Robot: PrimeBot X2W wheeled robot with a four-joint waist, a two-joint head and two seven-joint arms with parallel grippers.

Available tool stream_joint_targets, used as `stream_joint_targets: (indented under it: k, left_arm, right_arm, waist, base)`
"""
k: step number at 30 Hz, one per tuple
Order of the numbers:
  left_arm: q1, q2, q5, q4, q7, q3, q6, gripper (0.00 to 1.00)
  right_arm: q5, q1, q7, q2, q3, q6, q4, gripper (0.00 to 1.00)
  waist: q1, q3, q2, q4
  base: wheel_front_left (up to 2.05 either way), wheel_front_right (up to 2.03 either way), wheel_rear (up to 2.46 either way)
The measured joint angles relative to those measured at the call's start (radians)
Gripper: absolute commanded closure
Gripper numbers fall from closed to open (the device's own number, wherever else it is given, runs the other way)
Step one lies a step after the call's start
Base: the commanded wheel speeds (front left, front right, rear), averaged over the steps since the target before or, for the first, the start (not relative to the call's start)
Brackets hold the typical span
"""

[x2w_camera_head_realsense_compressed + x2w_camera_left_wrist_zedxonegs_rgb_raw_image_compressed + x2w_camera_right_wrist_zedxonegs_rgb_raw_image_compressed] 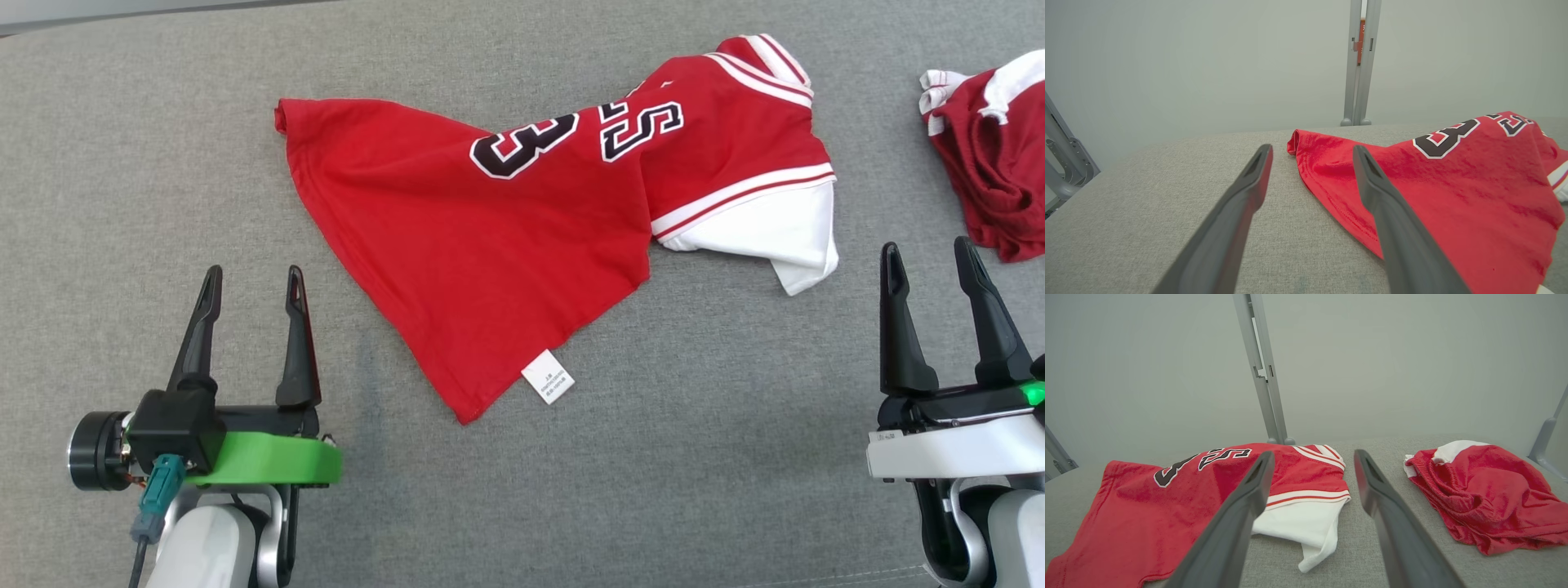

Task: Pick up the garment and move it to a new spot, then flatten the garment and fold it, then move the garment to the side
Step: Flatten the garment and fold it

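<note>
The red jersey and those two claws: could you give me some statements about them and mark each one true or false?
1. The red jersey lies on the grey surface, in neither gripper. True.
2. The left gripper is shut. False: its fingers stand apart, open.
3. A white label shows at the jersey's near hem. True.
4. The right gripper clamps the white sleeve. False: it is open, apart from the sleeve.
5. A second red garment lies on the robot's left of the jersey. False: it lies on the right.
</note>
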Motion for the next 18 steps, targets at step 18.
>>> stream_joint_targets:
  k: [18]
  left_arm:
    - [0.014, -0.031, -0.008, -0.024, 0.158, -0.170, -0.073, 0.00]
  right_arm:
    - [0.005, 0.008, 0.023, 0.001, 0.021, 0.000, -0.009, 0.00]
  waist:
    - [0.0000, 0.014, 0.0000, 0.009]
  base:
    - [0.00, 0.00, 0.00]
